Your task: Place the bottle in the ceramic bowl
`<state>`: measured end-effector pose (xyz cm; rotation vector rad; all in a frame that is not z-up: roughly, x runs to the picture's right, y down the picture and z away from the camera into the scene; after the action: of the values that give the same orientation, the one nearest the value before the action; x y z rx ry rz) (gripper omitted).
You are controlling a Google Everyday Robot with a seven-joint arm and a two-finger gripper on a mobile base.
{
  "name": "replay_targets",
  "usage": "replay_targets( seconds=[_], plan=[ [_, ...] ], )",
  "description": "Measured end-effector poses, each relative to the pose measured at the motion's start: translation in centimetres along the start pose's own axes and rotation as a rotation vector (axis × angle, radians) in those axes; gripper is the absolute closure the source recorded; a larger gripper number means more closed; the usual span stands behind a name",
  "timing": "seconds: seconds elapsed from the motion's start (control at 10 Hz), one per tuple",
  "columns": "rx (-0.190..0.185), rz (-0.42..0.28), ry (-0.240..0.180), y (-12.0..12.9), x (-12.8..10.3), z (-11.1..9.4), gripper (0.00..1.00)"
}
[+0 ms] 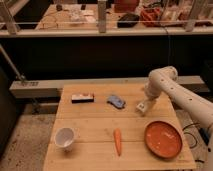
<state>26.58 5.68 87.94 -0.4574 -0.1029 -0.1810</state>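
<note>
My gripper hangs low over the wooden table at its right side, at the end of the white arm that comes in from the right. A small pale thing shows at the gripper; I cannot tell whether it is the bottle. A small blue object lies on the table left of the gripper. A wide orange-red bowl sits at the front right, just in front of the gripper. A small white bowl-like cup stands at the front left.
An orange carrot lies at the front middle. A dark flat rectangular item lies at the back left. A grey ledge and a dark wall stand behind the table. Cables trail on the floor at the right.
</note>
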Motion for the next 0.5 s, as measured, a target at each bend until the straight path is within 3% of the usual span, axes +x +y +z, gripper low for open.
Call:
replay_targets(
  seconds=[0.5],
  plan=[
    [-0.001,-0.011,-0.004,-0.07,0.24,0.40,0.20]
  ],
)
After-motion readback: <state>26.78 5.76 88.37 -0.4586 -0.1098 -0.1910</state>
